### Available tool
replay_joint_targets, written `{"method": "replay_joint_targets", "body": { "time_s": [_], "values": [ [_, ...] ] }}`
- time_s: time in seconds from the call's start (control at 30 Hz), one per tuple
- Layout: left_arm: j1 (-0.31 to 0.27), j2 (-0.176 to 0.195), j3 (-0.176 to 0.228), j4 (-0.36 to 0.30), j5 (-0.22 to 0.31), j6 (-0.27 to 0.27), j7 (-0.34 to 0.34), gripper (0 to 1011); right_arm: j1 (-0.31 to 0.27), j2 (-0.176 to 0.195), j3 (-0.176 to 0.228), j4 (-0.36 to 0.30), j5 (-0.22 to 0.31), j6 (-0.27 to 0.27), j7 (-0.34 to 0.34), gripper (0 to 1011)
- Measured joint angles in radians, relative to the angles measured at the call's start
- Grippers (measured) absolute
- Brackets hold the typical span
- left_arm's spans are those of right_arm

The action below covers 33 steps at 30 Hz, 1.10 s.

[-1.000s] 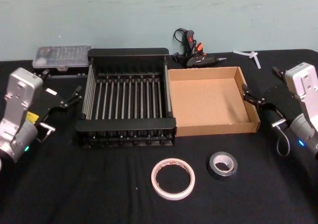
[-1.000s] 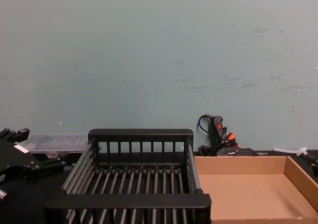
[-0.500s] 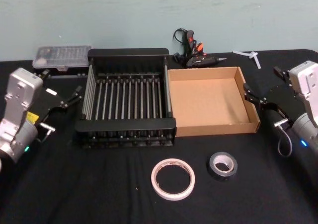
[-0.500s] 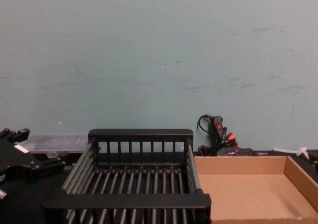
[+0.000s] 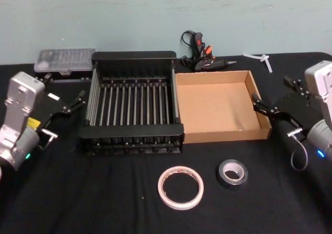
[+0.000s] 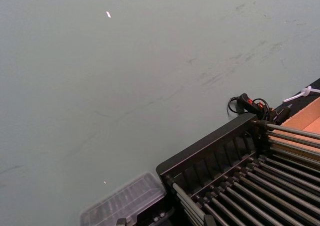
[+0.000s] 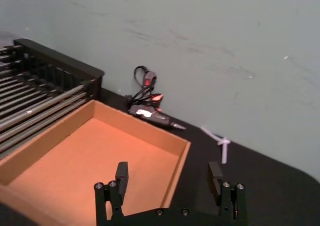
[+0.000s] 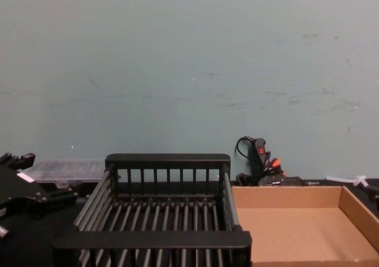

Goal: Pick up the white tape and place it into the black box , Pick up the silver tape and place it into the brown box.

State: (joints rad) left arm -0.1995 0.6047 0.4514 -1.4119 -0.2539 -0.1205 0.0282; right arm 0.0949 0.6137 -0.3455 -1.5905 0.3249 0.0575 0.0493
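in the head view the white tape [image 5: 180,187] lies flat on the black tabletop [image 5: 93,197] at lower centre of the frame, and the silver tape [image 5: 232,173] lies just to its right, close by but apart from it. both rolls sit in front of the two boxes and touch neither. the black box [image 5: 132,109] stands at centre left, with the brown box [image 5: 220,107] touching its right side; nothing lies in either one. the left tool [image 5: 65,108] hangs at the left edge of the frame, beside the black box's left wall, its fingers spread and holding nothing. the right tool [image 5: 277,101] sits at the right edge, just beside the brown box's right wall; the right wrist view shows its two fingers [image 7: 121,175] spread wide above the near corner of the brown box, gripping nothing. behind the boxes, by the wall, lie a clear plastic case [image 5: 65,59] at upper left and a black glue gun [image 5: 202,57] at upper centre.
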Motion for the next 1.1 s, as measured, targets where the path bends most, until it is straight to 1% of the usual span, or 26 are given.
{"method": "replay_joint_targets", "body": {
  "time_s": [0.1, 0.13, 0.17, 0.2, 0.4, 0.43, 0.5, 0.53, 0.7, 0.73, 0.83, 0.87, 0.93, 1.1],
  "values": [
    [0.000, 0.000, 0.000, 0.000, 0.000, 0.000, 0.000, 1001, -0.015, 0.004, 0.010, -0.031, 0.016, 0.032, 0.012, 1002],
    [0.000, 0.000, 0.000, 0.000, 0.000, 0.000, 0.000, 1001, -0.026, 0.005, 0.018, -0.050, 0.028, 0.053, 0.019, 1002],
    [0.000, 0.000, 0.000, 0.000, 0.000, 0.000, 0.000, 1001, -0.030, 0.005, 0.021, -0.058, 0.032, 0.060, 0.023, 1002],
    [0.000, 0.000, 0.000, 0.000, 0.000, 0.000, 0.000, 1001, -0.040, 0.006, 0.027, -0.076, 0.041, 0.078, 0.029, 1002],
    [0.000, 0.000, 0.000, 0.000, 0.000, 0.000, 0.000, 1001, -0.084, 0.004, 0.053, -0.143, 0.062, 0.133, 0.035, 1002],
    [0.000, 0.000, 0.000, 0.000, 0.000, 0.000, 0.000, 1001, -0.084, 0.004, 0.053, -0.143, 0.062, 0.133, 0.035, 1002],
    [0.000, 0.000, 0.000, 0.000, 0.000, 0.000, 0.000, 1001, -0.106, 0.003, 0.064, -0.173, 0.075, 0.165, 0.040, 1002],
    [0.000, 0.000, 0.000, 0.000, 0.000, 0.000, 0.000, 1001, -0.106, 0.003, 0.064, -0.173, 0.075, 0.165, 0.040, 1002],
    [0.000, 0.000, 0.000, 0.000, 0.000, 0.000, 0.000, 1001, -0.147, 0.002, 0.081, -0.222, 0.097, 0.227, 0.055, 1003],
    [0.000, 0.000, 0.000, 0.000, 0.000, 0.000, 0.000, 1001, -0.147, 0.002, 0.081, -0.222, 0.097, 0.227, 0.055, 1002],
    [0.000, 0.000, 0.000, 0.000, 0.000, 0.000, 0.000, 1001, -0.169, -0.001, 0.092, -0.246, 0.106, 0.265, 0.058, 1002],
    [0.000, 0.000, 0.000, 0.000, 0.000, 0.000, 0.000, 1001, -0.169, -0.001, 0.092, -0.246, 0.106, 0.265, 0.058, 1002],
    [0.000, 0.000, 0.000, 0.000, 0.000, 0.000, 0.000, 1001, -0.185, -0.004, 0.100, -0.264, 0.112, 0.292, 0.060, 1002],
    [0.000, 0.000, 0.000, 0.000, 0.000, 0.000, 0.000, 1001, -0.206, -0.009, 0.108, -0.285, 0.118, 0.330, 0.065, 1002]
  ]
}}
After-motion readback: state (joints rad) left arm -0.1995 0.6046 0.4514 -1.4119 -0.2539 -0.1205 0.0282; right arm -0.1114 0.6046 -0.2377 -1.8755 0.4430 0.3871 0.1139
